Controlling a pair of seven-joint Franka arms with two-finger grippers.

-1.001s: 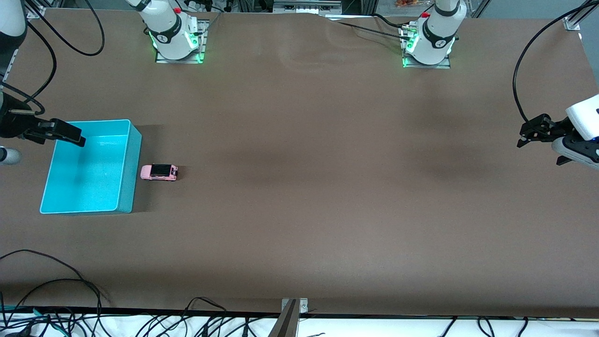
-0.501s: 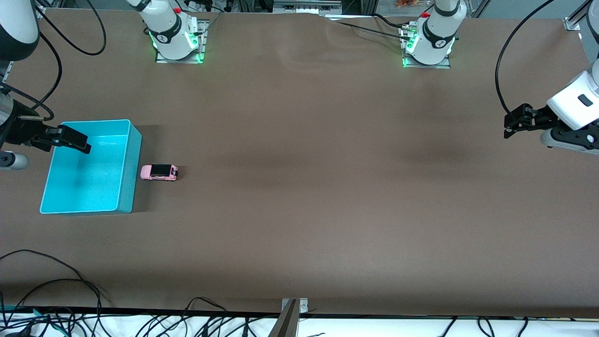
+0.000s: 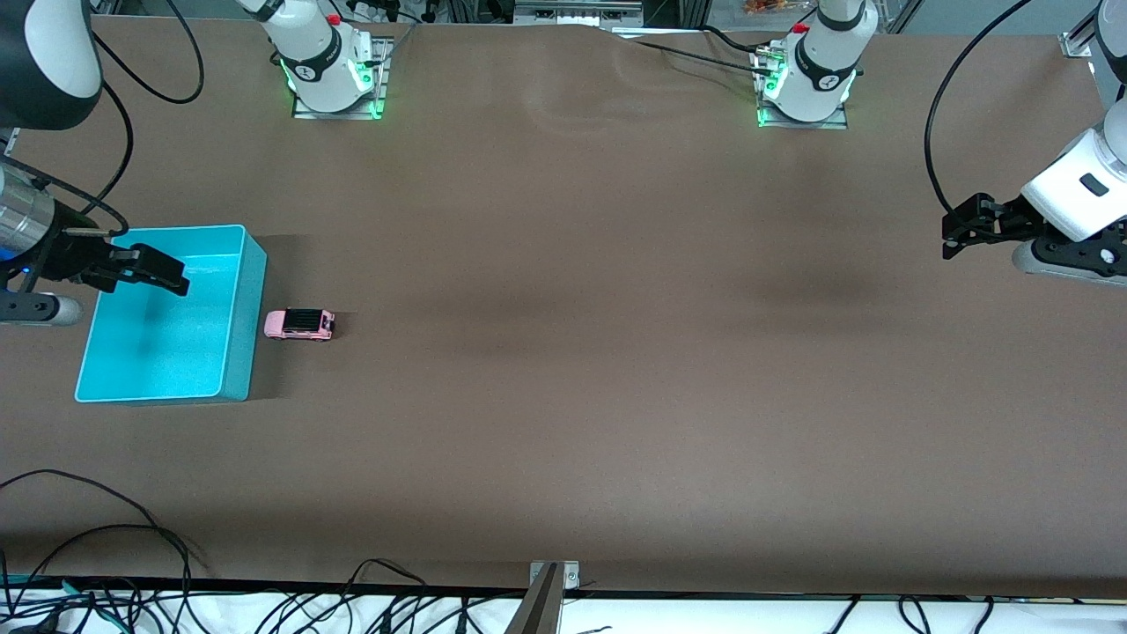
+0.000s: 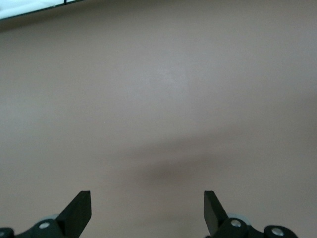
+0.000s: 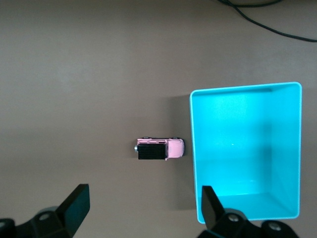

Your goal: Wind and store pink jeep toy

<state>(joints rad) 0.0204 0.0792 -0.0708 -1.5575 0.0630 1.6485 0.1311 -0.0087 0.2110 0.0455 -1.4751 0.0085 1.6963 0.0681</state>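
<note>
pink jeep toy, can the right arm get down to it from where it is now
Probably yes. The right claw is open over the turquoise bin, and the pink jeep toy sits on bare table just beside the bin, with nothing over it.

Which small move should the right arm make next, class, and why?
Probably shift the right gripper, jaws open over the turquoise bin, sideways until it is above the pink jeep toy, which sits untouched on the table beside the bin.
</note>
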